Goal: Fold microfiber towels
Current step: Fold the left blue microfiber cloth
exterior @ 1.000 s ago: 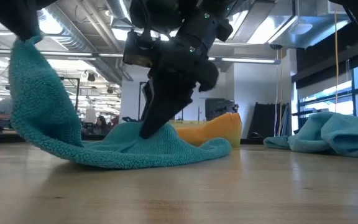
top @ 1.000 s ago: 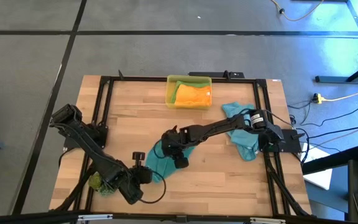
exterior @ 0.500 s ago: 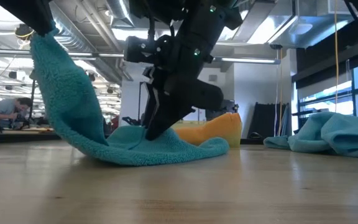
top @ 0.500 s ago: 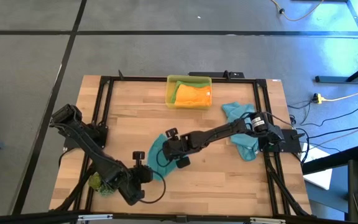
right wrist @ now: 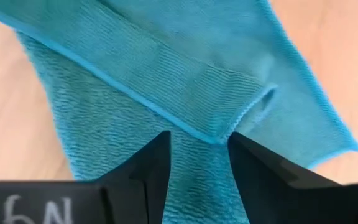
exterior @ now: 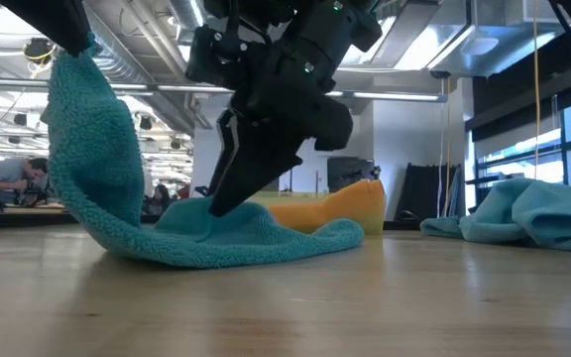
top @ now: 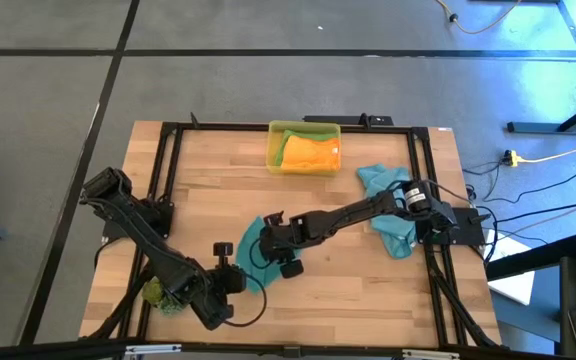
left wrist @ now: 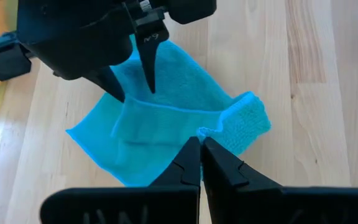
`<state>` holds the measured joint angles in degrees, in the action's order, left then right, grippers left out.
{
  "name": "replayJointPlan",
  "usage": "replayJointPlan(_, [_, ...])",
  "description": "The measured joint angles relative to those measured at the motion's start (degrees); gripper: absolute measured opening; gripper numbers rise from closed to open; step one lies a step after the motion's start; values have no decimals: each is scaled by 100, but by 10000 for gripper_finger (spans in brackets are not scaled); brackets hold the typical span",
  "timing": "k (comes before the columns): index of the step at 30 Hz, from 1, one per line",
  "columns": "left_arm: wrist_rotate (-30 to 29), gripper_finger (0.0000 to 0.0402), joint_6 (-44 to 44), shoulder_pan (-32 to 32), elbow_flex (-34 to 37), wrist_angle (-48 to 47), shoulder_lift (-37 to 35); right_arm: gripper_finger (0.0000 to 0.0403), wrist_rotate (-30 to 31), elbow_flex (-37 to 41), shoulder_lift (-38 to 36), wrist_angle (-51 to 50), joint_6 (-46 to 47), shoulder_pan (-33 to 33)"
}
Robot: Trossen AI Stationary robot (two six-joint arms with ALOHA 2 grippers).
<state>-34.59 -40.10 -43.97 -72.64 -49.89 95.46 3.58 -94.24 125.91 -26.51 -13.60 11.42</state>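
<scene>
High view gave us the whole wooden table [top: 368, 290] with its black frame, both dark arms reaching in over it. We, the two arms, were both at work on one teal-blue towel [top: 257, 262] lying near the middle of the table, toward the front edge. Our second teal-blue towel [top: 389, 214] lay in a crumpled heap near the right arm's base, well apart from the first. At the far edge stood the yellow bin [top: 304, 148], and we saw the orange towel [top: 311, 153] lying inside it, with a strip of green cloth along its left side; we could not tell more of that green cloth.

Our right gripper [top: 271, 236] hovered just over the far part of the first towel, its fingers parted and their tips not pressing on the cloth; in the right wrist view the two dark fingers [right wrist: 146, 169] stood apart on either side of a folded ridge of the towel [right wrist: 166, 93], without pinching it. Our left gripper [top: 240, 278] was closed tight on a corner of the same towel. In the low view that corner [exterior: 79, 59] hung lifted well above the table, the cloth draping down from it to the part flat on the wood under our right gripper [exterior: 228, 193].

Beside the left arm, at the table's front left, sat the small green plant tuft [top: 155, 292].
</scene>
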Motion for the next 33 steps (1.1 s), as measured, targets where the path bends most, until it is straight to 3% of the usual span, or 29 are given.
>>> replayJointPlan(15, [-85,0,-15,-11,0,2,0,162,-1125,0,-2,225,753,-81])
replayJointPlan(21, [-92,0,-26,-9,2,21,0,162,-1128,222,-75,537,918,-72])
replayJointPlan(25, [-98,0,-26,-9,4,35,0,161,-1119,922,-543,1239,1203,2])
replayJointPlan(33, [-253,0,13,18,4,48,0,135,-515,3288,-1769,4420,1891,134])
